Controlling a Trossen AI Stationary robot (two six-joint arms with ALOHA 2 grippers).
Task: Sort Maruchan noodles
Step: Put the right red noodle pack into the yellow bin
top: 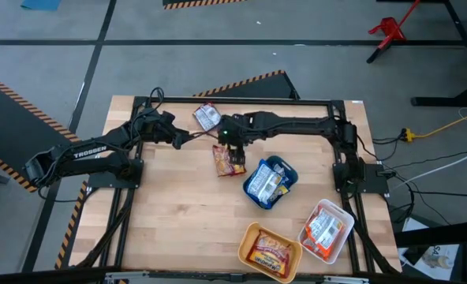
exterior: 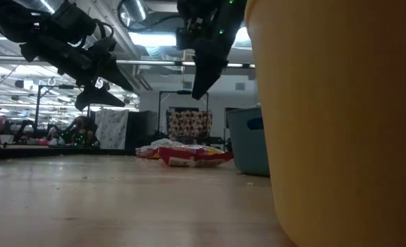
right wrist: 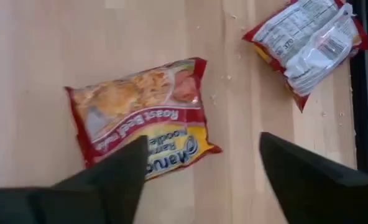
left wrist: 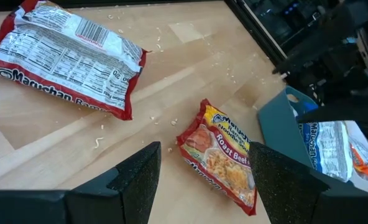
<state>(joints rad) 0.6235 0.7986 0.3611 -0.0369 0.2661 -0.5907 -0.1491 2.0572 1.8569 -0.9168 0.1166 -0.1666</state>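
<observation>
The table (top: 178, 213) fills the middle of the high view, with three trays in its lower right: a blue tray (top: 285, 169) holding blue-and-white packets, a yellow tray (top: 248, 239) with an orange packet at bottom centre, and a white tray (top: 345, 223) with a red-and-white one at far right. Two packets remain loose at upper centre: a red-and-white packet (top: 207, 117) lying back-side up, and just below it the roast beef packet (top: 228, 159).

The right gripper (top: 232, 147) hangs over the roast beef packet, fingers spread wide and empty; its wrist view shows the packet (right wrist: 140, 117) lying askew between and ahead of them. The left gripper (top: 188, 139), also wide and empty, sits just left of it, looking at the same packet (left wrist: 224, 155).

Likely trouble:
- Both grippers crowd one spot. If both descend, they could collide.
- The packet is flat and crinkly. Fingers closing on it could skid it across the wood or pinch only an edge, and it would drop.
- Noodle crumbs dot the table, so a hard squeeze may crush more.
- The blue tray is near; a swing could clip its rim.
</observation>
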